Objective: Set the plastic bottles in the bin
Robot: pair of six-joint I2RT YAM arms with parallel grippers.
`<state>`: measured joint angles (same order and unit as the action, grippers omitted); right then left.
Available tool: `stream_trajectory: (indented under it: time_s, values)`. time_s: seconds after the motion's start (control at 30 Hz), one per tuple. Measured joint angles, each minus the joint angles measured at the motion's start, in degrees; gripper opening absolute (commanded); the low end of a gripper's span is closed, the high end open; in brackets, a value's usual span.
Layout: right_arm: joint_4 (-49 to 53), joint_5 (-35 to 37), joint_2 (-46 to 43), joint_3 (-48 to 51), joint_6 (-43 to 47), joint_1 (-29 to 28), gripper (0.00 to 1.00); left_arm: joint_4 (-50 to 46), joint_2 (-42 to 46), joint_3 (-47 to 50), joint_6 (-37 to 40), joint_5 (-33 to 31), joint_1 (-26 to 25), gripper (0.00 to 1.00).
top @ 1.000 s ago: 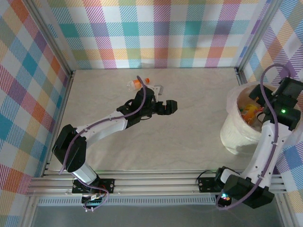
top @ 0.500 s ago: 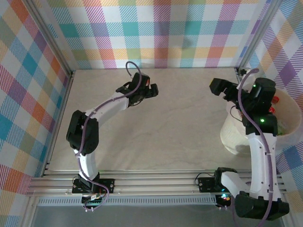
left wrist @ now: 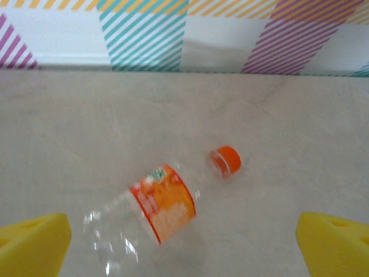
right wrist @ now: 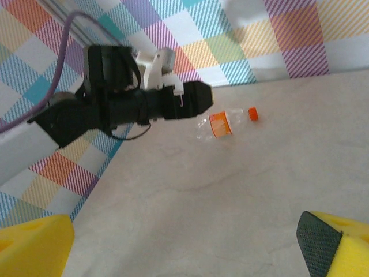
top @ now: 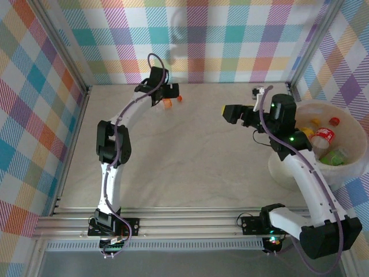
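Both arms are built of white tube links joined by chunky black joint housings. The left arm [top: 130, 111] and the right arm [top: 305, 175] each trail a purple cable [right wrist: 67, 29] looped outside the links. A green light [top: 292, 138] glows on the right arm's black housing. The left gripper [left wrist: 184, 251] has yellow pads [left wrist: 31, 245]. The right gripper [right wrist: 184, 248] has them too, one faced in dark grey. A white bracket [right wrist: 157, 62] sits on the left wrist's black body.

Left tool [top: 170, 91] reaching far forward, jaws wide apart; right tool [top: 230, 113] pointing left, jaws wide apart.
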<state>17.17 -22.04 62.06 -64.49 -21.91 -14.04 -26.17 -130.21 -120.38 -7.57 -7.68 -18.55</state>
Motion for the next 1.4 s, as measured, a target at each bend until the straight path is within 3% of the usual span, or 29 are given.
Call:
stream_trajectory:
  time_s: [0.13, 0.43, 0.73, 1.1, 1.4]
  values:
    - [-0.04, 1.33, 1.18, 0.07, 0.02, -1.79, 1.0, -2.8, -7.82, -9.6, 4.13, 5.7, 3.02, 1.0]
    - [-0.2, 4.85, 1.29, 0.04, 0.07, -2.54, 1.0, -7.13, -18.95, -19.91, 5.68, 22.36, 9.99, 1.0]
    - [0.7, 6.91, 1.53, 0.0, 0.04, -3.06, 1.0, -8.83, -22.97, -23.12, 4.87, 34.73, 11.5, 0.99]
    - [0.94, 8.17, 1.49, 0.0, 0.04, -3.63, 1.0, -13.05, -24.46, -23.1, 4.07, 40.63, 10.93, 0.85]
    - [1.75, 9.29, 0.85, 0.0, 0.09, -3.67, 1.0, -9.66, -21.51, -16.11, 4.59, 39.76, 10.05, 0.6]
